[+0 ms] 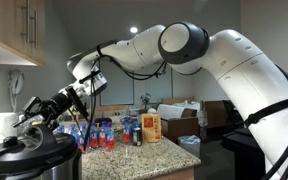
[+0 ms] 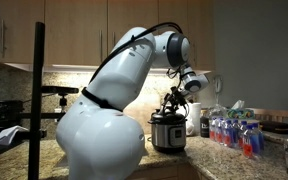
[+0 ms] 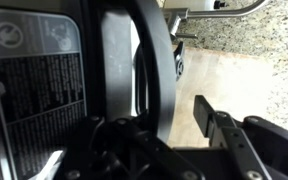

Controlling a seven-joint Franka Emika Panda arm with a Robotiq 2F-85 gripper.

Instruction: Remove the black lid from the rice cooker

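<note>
The rice cooker (image 1: 36, 163) (image 2: 168, 134) stands on the granite counter, black with a silver band under its rim. The black lid (image 1: 22, 147) (image 2: 169, 117) sits on top of it. My gripper (image 1: 31, 122) (image 2: 174, 103) is down over the lid's centre in both exterior views. In the wrist view a black curved handle ridge (image 3: 154, 60) fills the middle. One finger (image 3: 206, 115) stands right of it, with a strip of pale counter showing between them. The other finger is hidden in the black clutter. The jaws straddle the ridge without pressing on it.
Small bottles (image 1: 99, 133) and an orange carton (image 1: 151, 127) stand behind the cooker. A pack of water bottles (image 2: 234, 132) and a paper towel roll (image 2: 194, 120) sit beside it. A black stand pole (image 2: 36, 80) rises at the left, with wall cabinets (image 1: 14, 30) overhead.
</note>
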